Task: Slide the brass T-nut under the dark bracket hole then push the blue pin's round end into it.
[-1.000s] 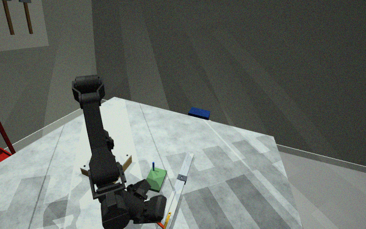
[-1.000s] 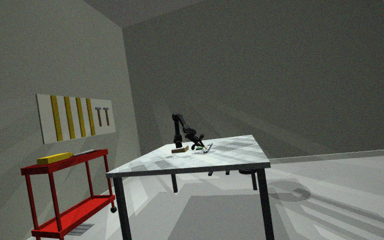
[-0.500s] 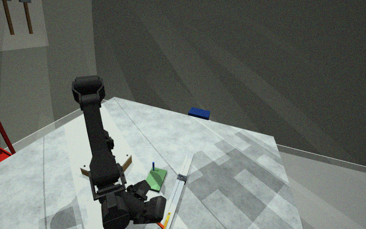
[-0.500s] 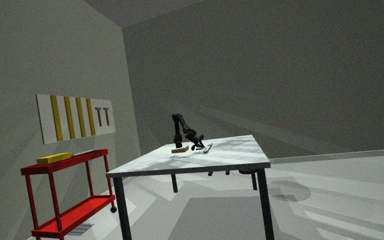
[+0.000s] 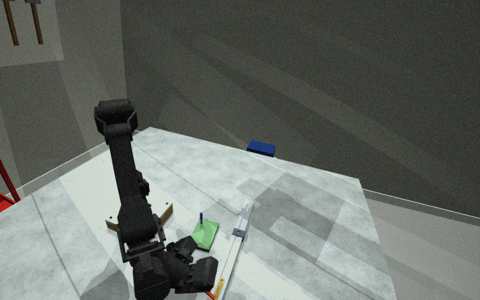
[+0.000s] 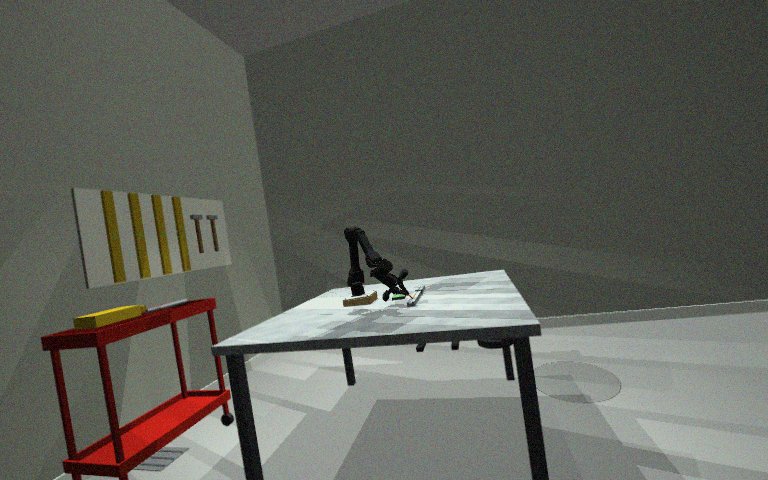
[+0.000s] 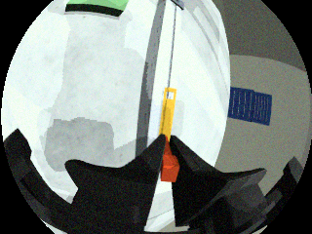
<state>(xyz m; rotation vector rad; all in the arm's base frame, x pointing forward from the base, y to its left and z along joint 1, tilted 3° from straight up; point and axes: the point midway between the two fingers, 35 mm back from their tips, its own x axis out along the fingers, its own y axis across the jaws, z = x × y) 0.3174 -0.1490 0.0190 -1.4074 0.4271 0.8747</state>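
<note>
And the gripper (image 6: 408,294) (image 7: 167,139) is clenched on the orange handle (image 5: 210,295) (image 7: 170,168), low centre in the wrist view! The brass T-nut (image 5: 219,288) (image 7: 168,113) points up-frame from the fingertips, its long axis nearly along the slot of the rail (image 5: 230,255) (image 6: 419,295) (image 7: 155,93), still to be seated, I judge.

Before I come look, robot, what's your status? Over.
Gripper shut on orange handle. Brass T-nut over rail; seating unclear. Blue pin in green tray.
</note>
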